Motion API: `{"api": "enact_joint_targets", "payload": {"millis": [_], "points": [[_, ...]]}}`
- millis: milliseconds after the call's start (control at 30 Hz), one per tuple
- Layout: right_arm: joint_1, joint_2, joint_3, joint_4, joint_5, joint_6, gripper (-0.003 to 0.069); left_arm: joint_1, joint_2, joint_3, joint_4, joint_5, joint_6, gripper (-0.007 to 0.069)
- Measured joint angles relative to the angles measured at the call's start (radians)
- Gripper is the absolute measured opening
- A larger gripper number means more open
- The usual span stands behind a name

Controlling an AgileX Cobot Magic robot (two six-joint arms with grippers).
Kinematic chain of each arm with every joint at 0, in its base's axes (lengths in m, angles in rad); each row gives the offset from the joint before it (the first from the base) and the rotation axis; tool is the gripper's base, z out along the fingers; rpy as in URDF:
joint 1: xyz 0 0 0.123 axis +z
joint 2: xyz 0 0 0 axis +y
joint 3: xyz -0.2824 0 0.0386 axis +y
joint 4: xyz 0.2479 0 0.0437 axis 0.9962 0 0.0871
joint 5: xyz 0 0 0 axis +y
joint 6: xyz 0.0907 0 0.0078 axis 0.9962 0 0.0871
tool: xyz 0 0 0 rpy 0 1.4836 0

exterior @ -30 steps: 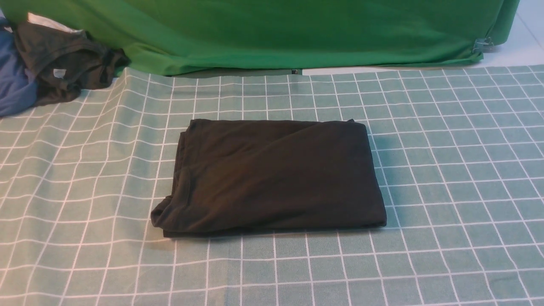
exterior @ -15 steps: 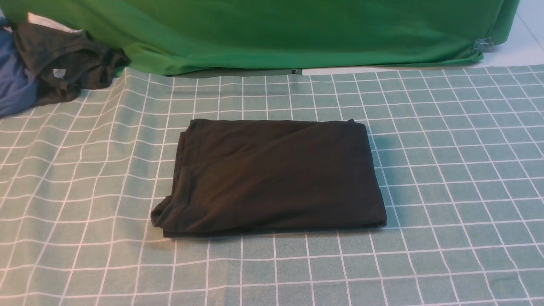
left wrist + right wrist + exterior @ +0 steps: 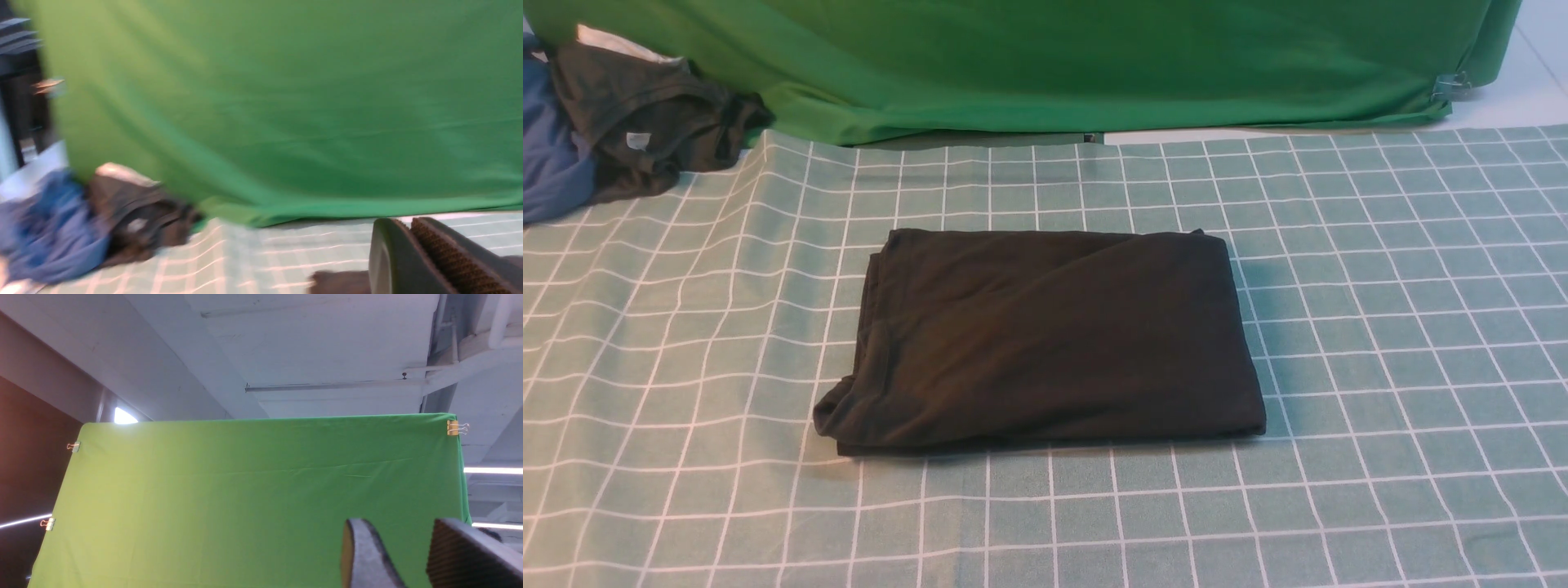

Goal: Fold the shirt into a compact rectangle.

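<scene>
On my front camera the shirt [image 3: 1045,339] lies folded into a dark rectangle near the middle of the checked tablecloth [image 3: 1380,327], a little nearer the near edge than the far one, and it sits exactly where it did a second ago; I can find no shift in its outline or creases. Its right side is straight and flat, while its near-left corner bulges out in a rounded, slightly bunched fold, and layered edges show along its left side. Neither arm appears in that view, same as in the earlier frames. At the far-left corner of the cloth a dark grey garment [image 3: 645,122] with a pale tag lies crumpled beside a blue cloth [image 3: 551,163], both unmoved, and the green backdrop [image 3: 1094,57] hangs along the far edge. My left wrist camera is blurred; it shows the left gripper [image 3: 408,228] with its two fingers pressed together and nothing between them, well above the checked cloth, with a dark patch of fabric just beside it. My right wrist camera points upward at the backdrop and the ceiling; the right gripper [image 3: 408,555] has its jaws standing apart with a clear gap, holding nothing
</scene>
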Motion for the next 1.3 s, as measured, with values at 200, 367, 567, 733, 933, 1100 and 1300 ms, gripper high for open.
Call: {"api": "enact_joint_targets", "payload": {"millis": [200,367,567,733,933,1100,1300], "points": [[0.0,0.0,0.0,0.0,0.0,0.0,0.0236,0.046,-0.046,0.225,0.01,-0.093,-0.001,0.0011],[0.0,0.0,0.0,0.0,0.003,0.0,0.0237,0.048,-0.047,0.239,0.024,0.0,-0.002,0.0011],[0.0,0.0,0.0,0.0,0.003,0.0,0.0237,0.048,-0.047,0.239,0.013,0.05,-0.002,0.0011],[0.0,0.0,0.0,0.0,0.003,0.0,0.0237,0.048,-0.047,0.239,0.012,0.05,-0.003,0.0013],[0.0,0.0,0.0,0.0,0.004,0.0,0.0237,0.048,-0.047,0.239,0.01,0.05,-0.003,0.0013],[0.0,0.0,0.0,0.0,0.004,0.0,0.0237,0.048,-0.047,0.239,0.01,0.05,-0.003,0.0013],[0.0,0.0,0.0,0.0,0.004,0.0,0.0239,0.048,-0.047,0.239,0.009,0.05,-0.003,0.0013]]}}
